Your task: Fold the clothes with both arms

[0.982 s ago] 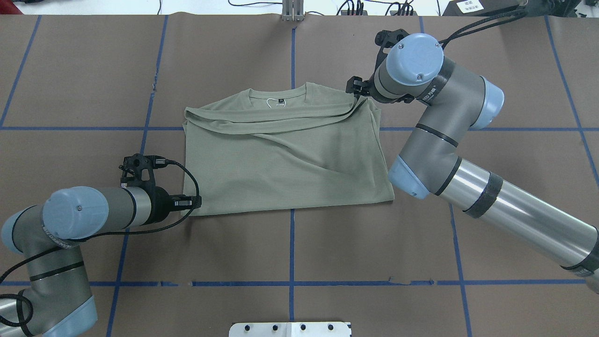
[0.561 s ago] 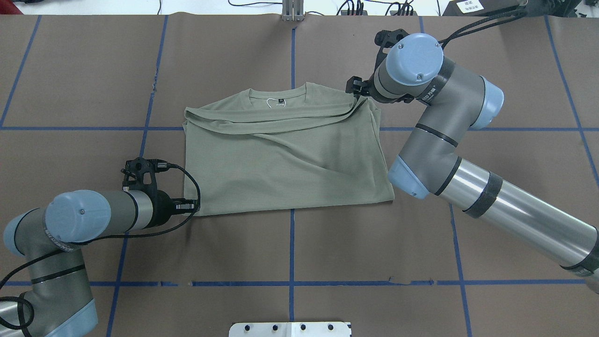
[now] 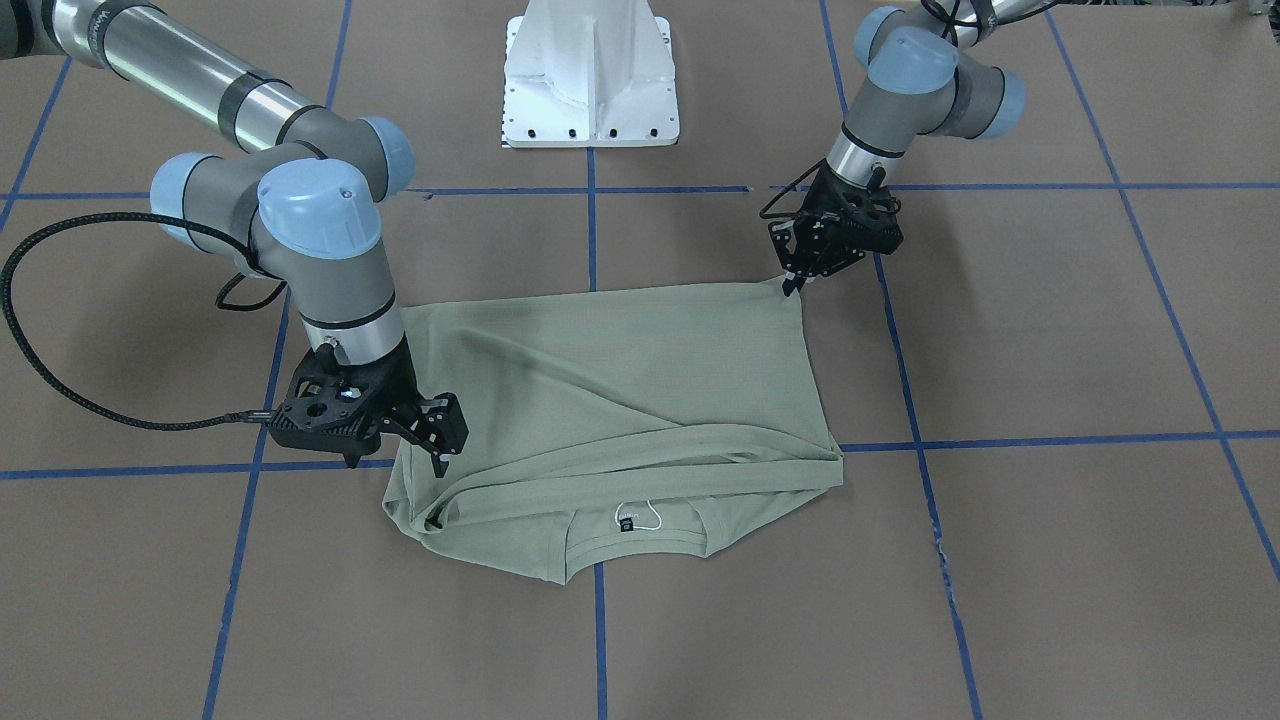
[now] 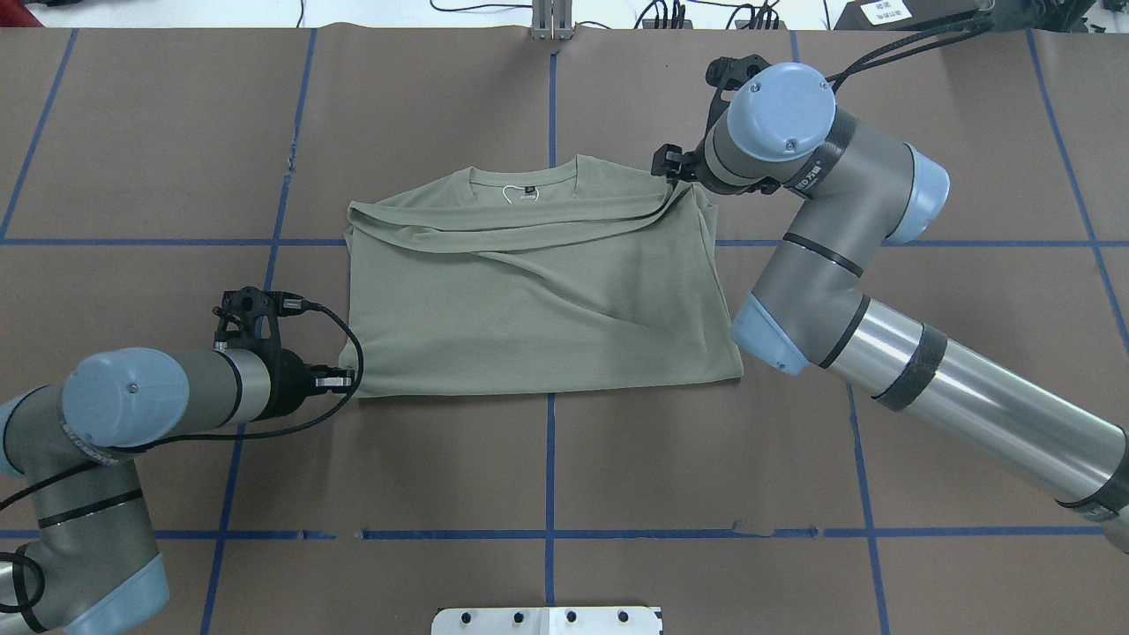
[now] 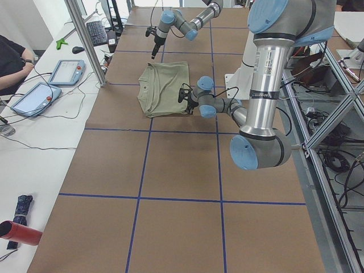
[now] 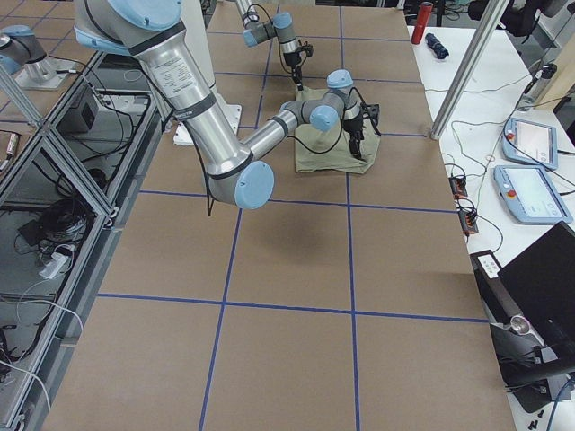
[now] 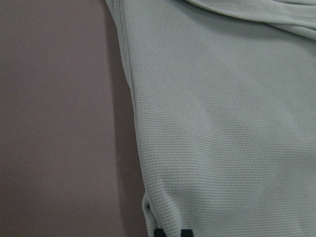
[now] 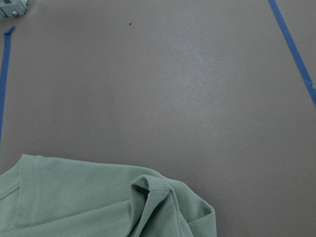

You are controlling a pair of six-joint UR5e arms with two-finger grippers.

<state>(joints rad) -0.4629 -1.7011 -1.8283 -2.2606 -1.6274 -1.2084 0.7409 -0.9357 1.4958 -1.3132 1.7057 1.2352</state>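
Fabric of a sage-green waffle-knit shirt (image 3: 640,390) lies folded into a rough rectangle on the brown, matte counter (image 3: 1050,330). In the front-facing view its round neck is nearest the camera, with a small dark label (image 3: 627,523) and a white string loop (image 3: 650,512) inside the collar. The left pincer (image 3: 793,285) slants steeply down from a bent wrist, closed on the hem corner on the robot's side. The right pincer (image 3: 440,462) hangs nearly vertical over the folded shoulder, one tip touching cloth; it is open, not gripping.

From overhead, the left arm (image 4: 168,401) reaches in low and almost level. The right arm (image 4: 882,229) elbows round to the far shoulder. A sleeve (image 4: 529,231) crosses the chest as a long soft ridge.

Both side views show the shirt small, at mid-counter, with an arm at each of two opposite corners.

In the left wrist view, two dark fingertips (image 7: 158,232) pinch a puckered corner of the finely gridded knit.

The right wrist view shows a rumpled shoulder fold at lower left and a blue tape line (image 8: 291,49) beyond; the tips are out of frame.
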